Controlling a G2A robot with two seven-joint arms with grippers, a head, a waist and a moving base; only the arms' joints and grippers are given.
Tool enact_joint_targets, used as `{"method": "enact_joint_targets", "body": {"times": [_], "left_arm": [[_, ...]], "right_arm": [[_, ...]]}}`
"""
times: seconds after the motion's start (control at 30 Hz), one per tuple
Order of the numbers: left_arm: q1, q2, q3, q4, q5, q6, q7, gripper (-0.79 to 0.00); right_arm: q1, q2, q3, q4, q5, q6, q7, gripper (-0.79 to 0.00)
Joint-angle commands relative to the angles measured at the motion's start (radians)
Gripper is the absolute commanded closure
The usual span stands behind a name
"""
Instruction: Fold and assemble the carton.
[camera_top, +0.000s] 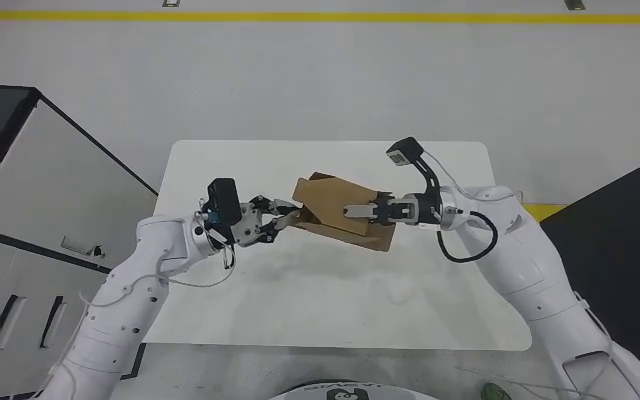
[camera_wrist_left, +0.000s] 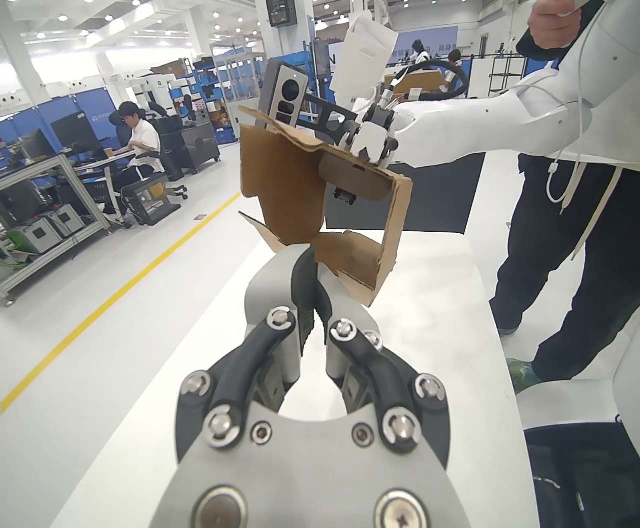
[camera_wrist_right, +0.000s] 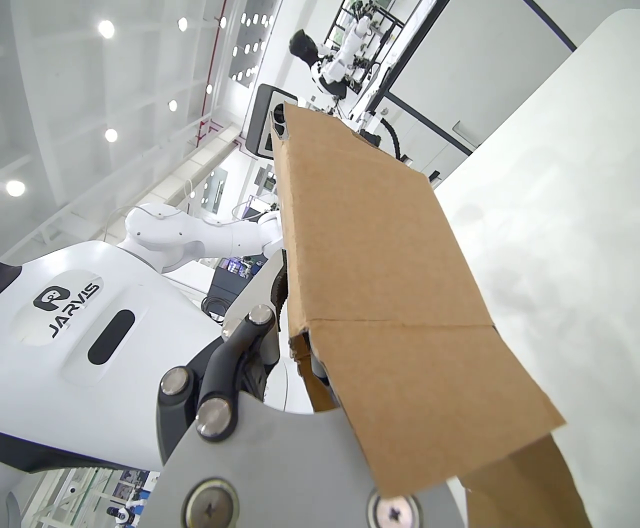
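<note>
Your carton (camera_top: 335, 205) sits over the middle of the white table (camera_top: 250, 320), held between the two claws. It is a brown cardboard sleeve, partly opened. From the left wrist view you look into its open end (camera_wrist_left: 285, 190): one broad panel stands upright, a narrower one runs across the top, and a side wall drops down to a loose flap near the table (camera_wrist_left: 440, 310). Whether that lowest corner touches the surface or hangs just above it, you cannot tell.

The left claw (camera_top: 290, 215) meets the carton at the end facing the left arm. In its own wrist view the claw (camera_wrist_left: 312, 280) has its fingers drawn almost together, with the dark pads pinching the edge of a bottom flap — closed on cardboard, not spread.

The right claw (camera_top: 350, 212) comes in from the opposite end and lies along the carton's top panel. The left wrist view shows that claw (camera_wrist_left: 367, 150) straddling the panel, with one finger above it and a dark fingertip (camera_wrist_left: 345, 195) showing inside the sleeve — so it is clamped on that panel. In the right wrist view the carton (camera_wrist_right: 380, 280) runs straight out from the claw's base as a long creased panel, with one finger (camera_wrist_right: 260, 300) showing alongside it and the table (camera_wrist_right: 550, 200) beyond.

The two claws are near each other but apart, with the carton spanning between them.
</note>
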Motion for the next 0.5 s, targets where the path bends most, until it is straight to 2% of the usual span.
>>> {"method": "enact_joint_targets", "body": {"times": [0.0, 0.3, 0.47], "left_arm": [[-0.001, -0.001, 0.005, 0.000, 0.002, 0.000, 0.000, 0.000], [-0.003, -0.003, 0.003, 0.013, -0.004, 0.031, -0.008, 0.000], [0.000, 0.000, -0.022, 0.026, -0.011, 0.046, -0.013, 0.000]], "right_arm": [[0.000, 0.000, 0.000, 0.001, -0.003, 0.001, -0.002, 0.000], [-0.010, -0.001, 0.006, -0.010, -0.010, -0.007, -0.009, 0.000], [-0.017, 0.000, 0.014, -0.020, -0.008, -0.014, -0.011, 0.000]]}}
